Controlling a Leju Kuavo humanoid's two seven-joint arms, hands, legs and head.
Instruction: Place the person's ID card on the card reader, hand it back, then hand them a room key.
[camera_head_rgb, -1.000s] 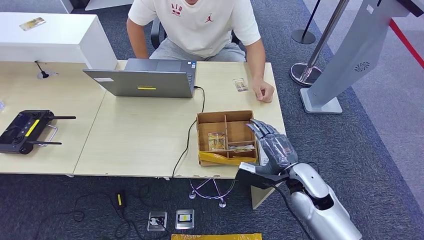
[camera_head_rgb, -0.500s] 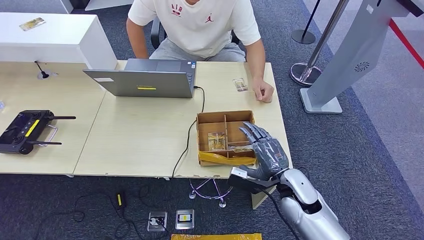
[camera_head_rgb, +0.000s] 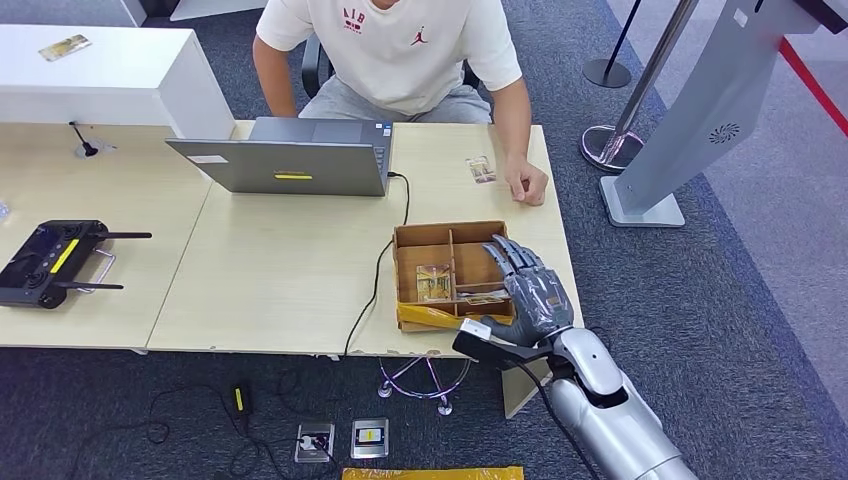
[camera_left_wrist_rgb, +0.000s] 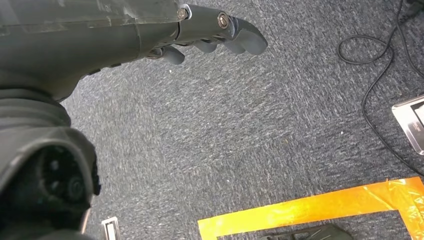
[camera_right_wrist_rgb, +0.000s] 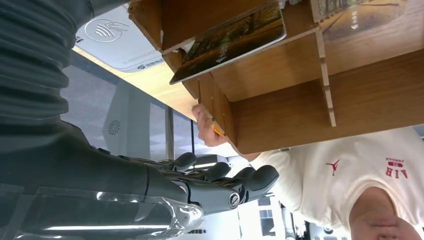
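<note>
A small card (camera_head_rgb: 480, 169) lies on the table's far right, beside the resting hand (camera_head_rgb: 527, 184) of the seated person. A partitioned wooden box (camera_head_rgb: 448, 235) near the front edge holds a card (camera_head_rgb: 433, 282) lying flat and another card (camera_head_rgb: 484, 298) in its front right slot. My right hand (camera_head_rgb: 530, 285) hovers over the box's right side, fingers spread and holding nothing. In the right wrist view the leaning card (camera_right_wrist_rgb: 235, 37) sits in the box (camera_right_wrist_rgb: 300, 95), and a white card reader (camera_right_wrist_rgb: 107, 37) lies beside it. My left hand (camera_left_wrist_rgb: 215, 30) hangs over carpet, empty.
A grey laptop (camera_head_rgb: 290, 160) stands at the table's back with its cable (camera_head_rgb: 380, 270) running past the box's left side. A black controller (camera_head_rgb: 55, 260) lies at far left. A grey kiosk (camera_head_rgb: 690, 110) and stanchion (camera_head_rgb: 610, 140) stand to the right. Orange tape (camera_left_wrist_rgb: 310, 210) marks the floor.
My right hand has moved only slightly, over the box's right side. The person and the cards have not moved.
</note>
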